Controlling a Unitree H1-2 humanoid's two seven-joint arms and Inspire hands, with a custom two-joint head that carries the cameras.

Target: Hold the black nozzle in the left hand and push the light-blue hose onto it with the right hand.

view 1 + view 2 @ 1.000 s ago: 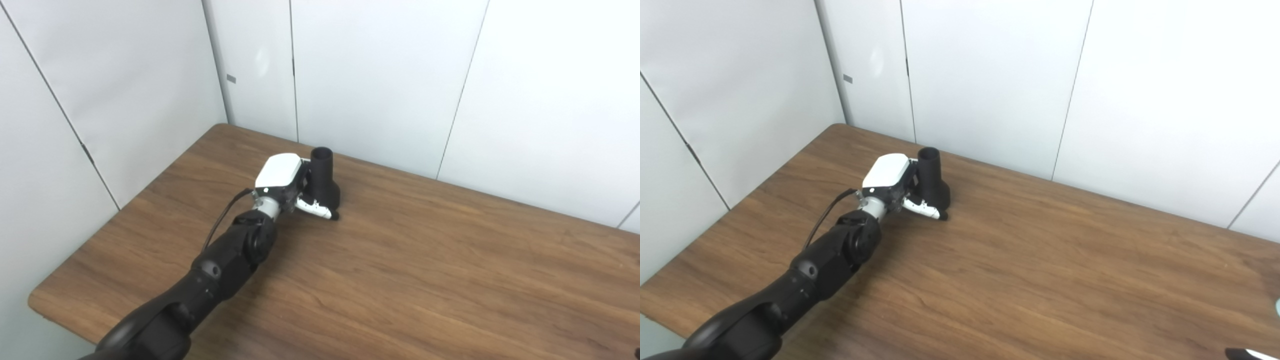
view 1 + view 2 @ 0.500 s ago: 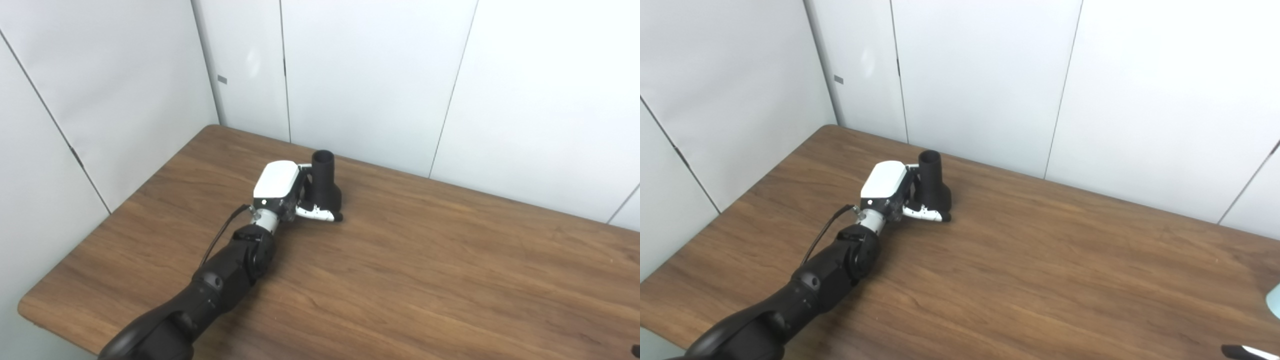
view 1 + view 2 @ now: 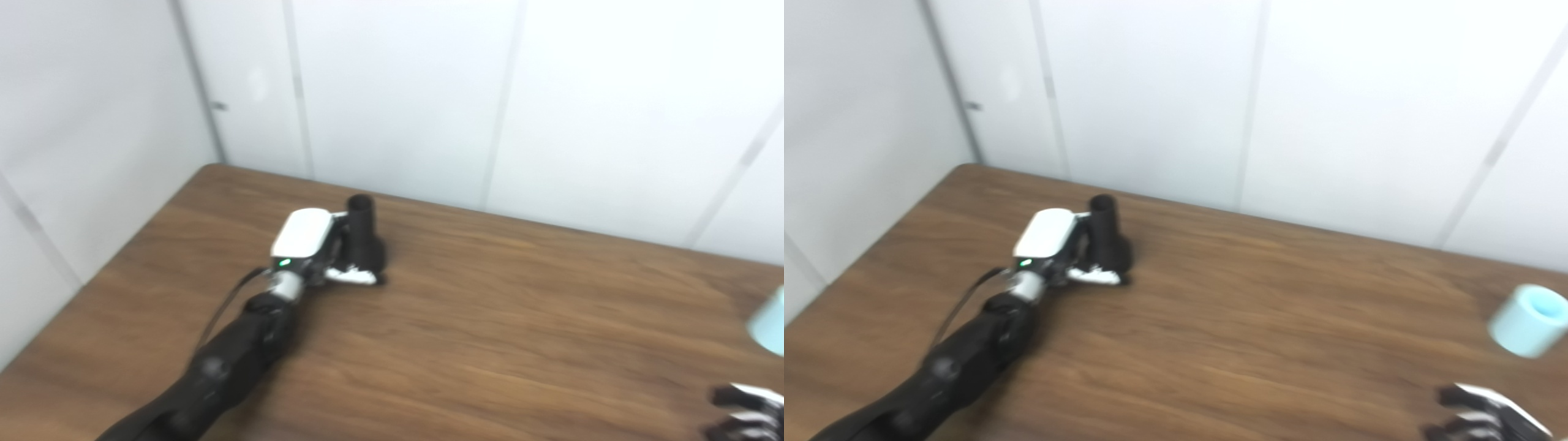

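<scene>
The black nozzle (image 3: 1107, 236) stands upright on the wooden table (image 3: 1249, 331) at the back left, its narrow open end up. My left hand (image 3: 1053, 242), white-backed, wraps the nozzle's wide base, thumb across the front, fingers hidden behind it. A short light-blue hose piece (image 3: 1528, 320) lies on the table at the far right, open end facing up and right; the left eye view's edge cuts the hose (image 3: 770, 321). My right hand (image 3: 1479, 416) sits at the bottom right corner, in front of the hose and apart from it, fingers spread, holding nothing. Both views are motion-blurred.
White wall panels (image 3: 1151, 98) close the table's back and left sides. The table's left edge (image 3: 821, 288) runs diagonally past my left arm (image 3: 949, 367). Bare wood lies between the nozzle and the hose.
The whole picture has swung right, so the camera moved; the hose and my right hand came into view. My left hand stays wrapped on the standing nozzle.
</scene>
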